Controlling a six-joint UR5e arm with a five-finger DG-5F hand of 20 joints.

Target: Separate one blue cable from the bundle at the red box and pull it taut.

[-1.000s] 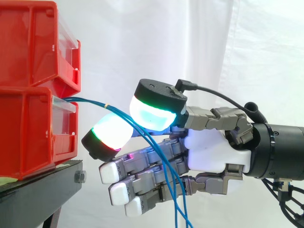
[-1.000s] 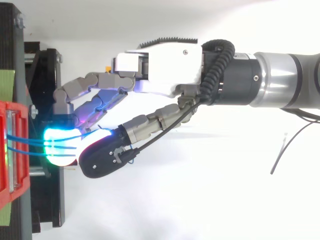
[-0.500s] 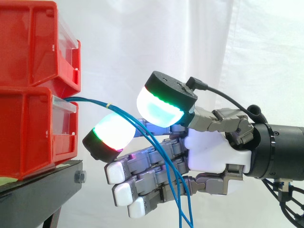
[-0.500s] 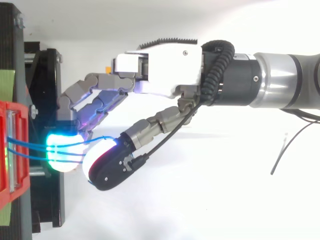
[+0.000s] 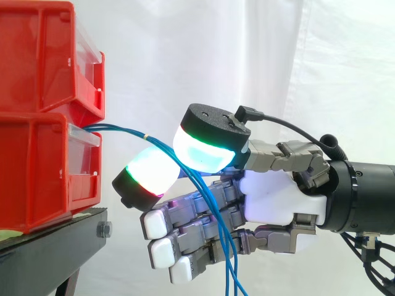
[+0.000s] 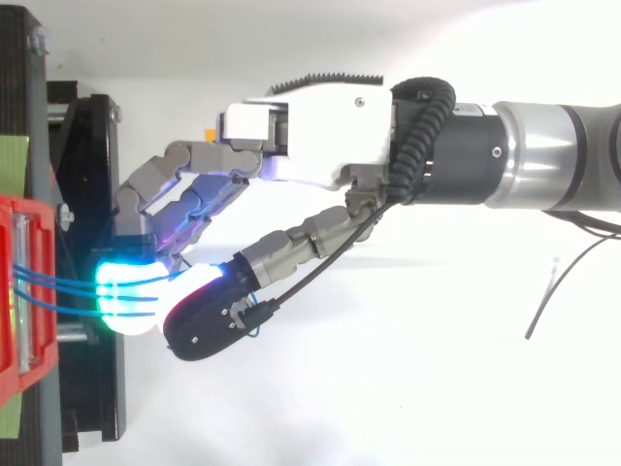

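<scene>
hand (image 5: 278, 197) - fingers curled, thumb pressed to a glowing pad (image 5: 148, 177), pinching the blue cables (image 5: 123, 131) between them | cables - leave the lower red bin (image 5: 37, 172) front, arch to the pinch, hang down past the palm | bin on black stand (image 5: 49, 246)

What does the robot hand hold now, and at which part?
The robot hand pinches the blue cables between two glowing pads, near the lower red bin. How many are caught cannot be told.
</scene>
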